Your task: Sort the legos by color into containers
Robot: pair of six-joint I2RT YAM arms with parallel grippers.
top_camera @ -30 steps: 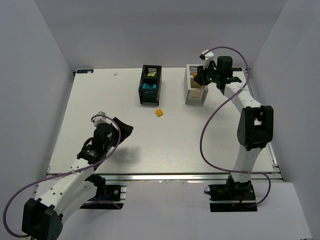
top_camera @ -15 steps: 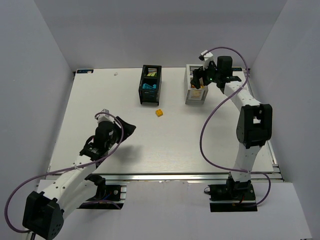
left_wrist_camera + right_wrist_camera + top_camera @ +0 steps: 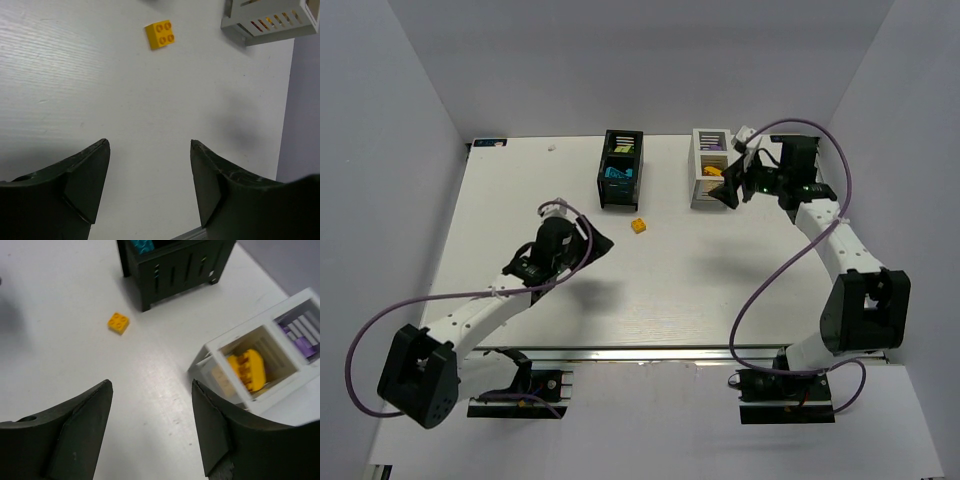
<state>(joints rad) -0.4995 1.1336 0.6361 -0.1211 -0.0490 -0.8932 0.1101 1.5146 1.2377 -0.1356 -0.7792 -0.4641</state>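
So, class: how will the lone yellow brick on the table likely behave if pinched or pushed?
The yellow brick looks rigid, so it probably keeps shape when pinched. It lies flat, studs up, so a push would likely slide it, not roll it. Far smaller than the white box, probably light.

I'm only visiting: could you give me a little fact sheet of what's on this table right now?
Loose piece: yellow brick, lying in front of both boxes
Dark container: black box, holding cyan bricks and lime green bricks
Light container: white box, holding an orange-yellow brick and a purple brick, in separate compartments
Left arm: left gripper, open, empty, facing the yellow brick
Right arm: right gripper, open, empty, near the white box
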